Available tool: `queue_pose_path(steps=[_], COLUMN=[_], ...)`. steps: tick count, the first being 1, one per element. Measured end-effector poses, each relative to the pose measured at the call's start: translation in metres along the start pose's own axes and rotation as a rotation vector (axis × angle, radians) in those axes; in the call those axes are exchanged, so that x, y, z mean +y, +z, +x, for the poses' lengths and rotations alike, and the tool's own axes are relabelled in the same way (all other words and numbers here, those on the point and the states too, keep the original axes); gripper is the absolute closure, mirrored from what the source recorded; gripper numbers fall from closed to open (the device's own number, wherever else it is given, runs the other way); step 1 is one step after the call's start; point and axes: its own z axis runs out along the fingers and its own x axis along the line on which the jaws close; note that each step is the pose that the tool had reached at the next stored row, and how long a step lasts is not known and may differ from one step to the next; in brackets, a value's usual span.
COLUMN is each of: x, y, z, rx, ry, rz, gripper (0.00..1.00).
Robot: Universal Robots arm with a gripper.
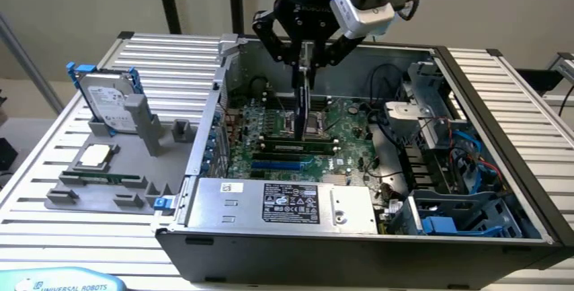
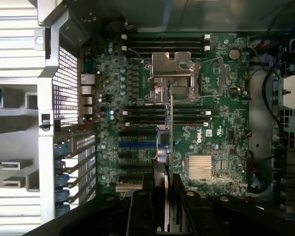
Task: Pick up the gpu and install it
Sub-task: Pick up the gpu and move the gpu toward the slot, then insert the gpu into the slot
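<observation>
The hand [image 1: 305,62] pinches the gpu [image 1: 302,103] on edge above the motherboard [image 1: 350,119] — carried, not yet seated; seating likely needs its edge lined up along a slot [image 1: 282,165].

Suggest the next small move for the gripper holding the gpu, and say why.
Probably rotate the gpu to line up with the blue slot before lowering: the gripper holds it upright above the motherboard, and its edge looks crosswise to the slots.
</observation>
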Motion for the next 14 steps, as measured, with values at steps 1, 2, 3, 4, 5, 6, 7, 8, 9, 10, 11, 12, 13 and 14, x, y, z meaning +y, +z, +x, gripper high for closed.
queue_pose_path(steps=[1,2,3,4,5,6,7,8,9,10,11,12,13,14], x=[0.0001,0.0002,0.0003,0.0004,0.0004,0.0005,0.0005,0.0005,0.0005,0.0005,0.0005,0.0005,0.0005,0.0005], y=[0.0019,0.0037,0.0055,0.0073,0.009,0.01,0.0101,0.0101,0.0101,0.0102,0.0101,0.0102,0.0102,0.0102], z=[-0.005,-0.009,-0.013,-0.018,-0.022,-0.023,-0.023,-0.023,-0.023,-0.023,-0.023,-0.023,-0.023,-0.023], rx=[-0.0001,-0.0001,-0.0001,-0.0002,-0.0002,0.0,-0.0001,-0.0001,-0.0001,-0.0001,-0.0001,-0.0001,-0.0001,-0.0001], ry=[0.0,0.0,0.0,0.0,0.0,0.0,0.0,0.0,0.0,0.0,0.0,0.0,0.0,0.0], rz=[0.0005,0.001,0.0013,0.0012,0.0017,0.0036,0.0045,0.0045,0.0046,0.0045,0.0046,0.0045,0.0045,0.0045], gripper=[0.74,0.74,0.74,0.74,0.74,0.74,0.74,0.74,0.74,0.74,0.74,0.74,0.74,0.74])
